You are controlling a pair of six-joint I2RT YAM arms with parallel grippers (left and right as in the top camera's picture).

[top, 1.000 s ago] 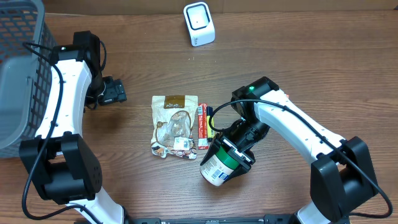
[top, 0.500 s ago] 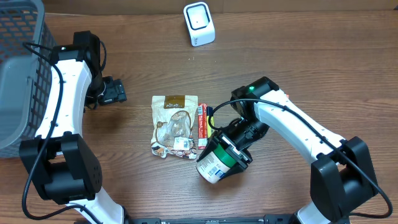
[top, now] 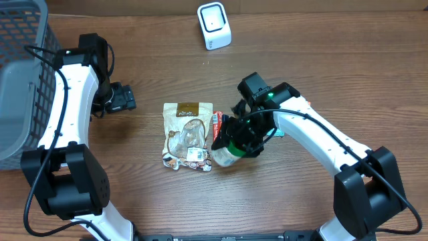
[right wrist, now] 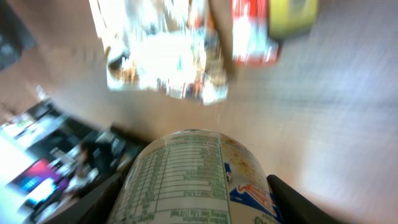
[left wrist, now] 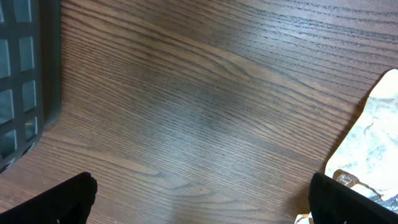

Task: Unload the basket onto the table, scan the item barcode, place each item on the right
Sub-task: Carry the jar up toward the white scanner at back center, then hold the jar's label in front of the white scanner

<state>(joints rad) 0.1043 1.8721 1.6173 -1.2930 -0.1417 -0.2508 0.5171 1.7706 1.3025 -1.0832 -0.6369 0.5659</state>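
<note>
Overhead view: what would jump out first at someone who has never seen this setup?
The right arm's fingers clamp a white tub with a green band, at the middle of the table. Just to its left lies a crinkly snack pouch, and a small white scanner stands at the far edge.

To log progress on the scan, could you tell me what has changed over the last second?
The right fingers, still gripping the can, swung it away from the robot's base, up beside the snack bag. The left fingers stayed open and still; bag, scanner and basket did not move.
</note>
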